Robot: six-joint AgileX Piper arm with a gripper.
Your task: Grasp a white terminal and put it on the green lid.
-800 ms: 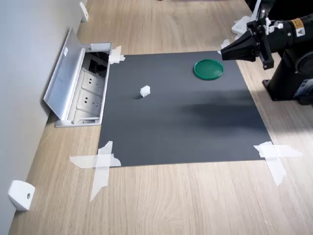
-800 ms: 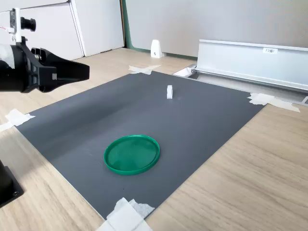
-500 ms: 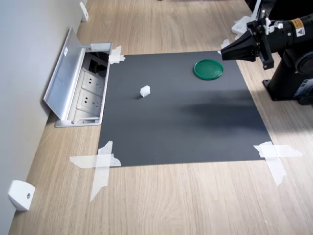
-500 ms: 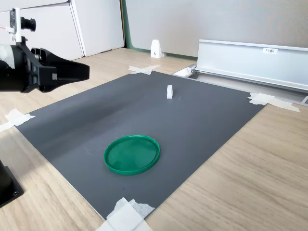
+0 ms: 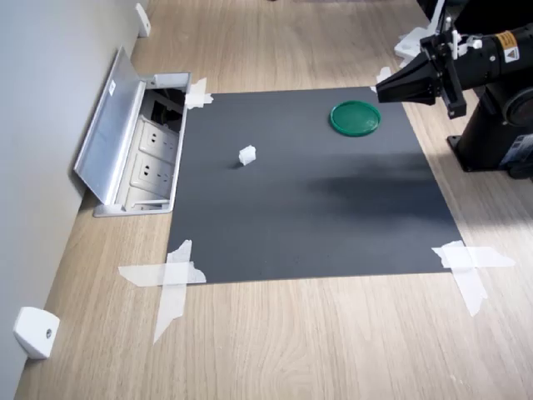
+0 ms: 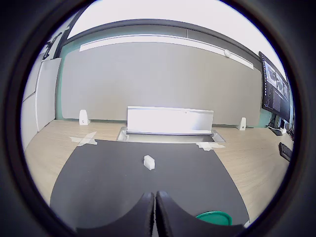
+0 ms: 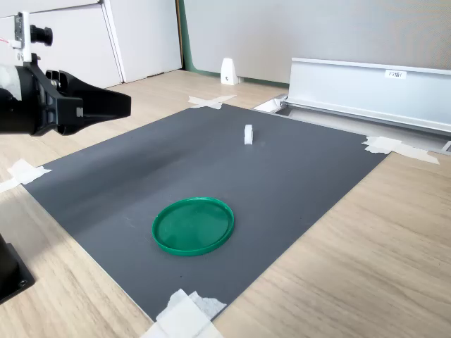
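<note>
White terminal (image 6: 149, 162) fully visible, green lid (image 6: 213, 217) half-hidden by gripper (image 6: 155, 213)

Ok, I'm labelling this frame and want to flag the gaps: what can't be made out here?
- White terminal: too small in all views to show its shape or which way it faces.
- Green lid: cut off by the lens rim in the wrist view.
- Gripper: arm behind it cut by the first exterior view's right edge.
- Socket box: its interior is hidden behind its raised cover in the second exterior view.

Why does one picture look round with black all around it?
The wrist view comes through a fisheye lens: a black ring frames it and the wall's lines bow. Both exterior views look straight and sharp; in the first exterior view a soft shadow smudges the dark mat.
</note>
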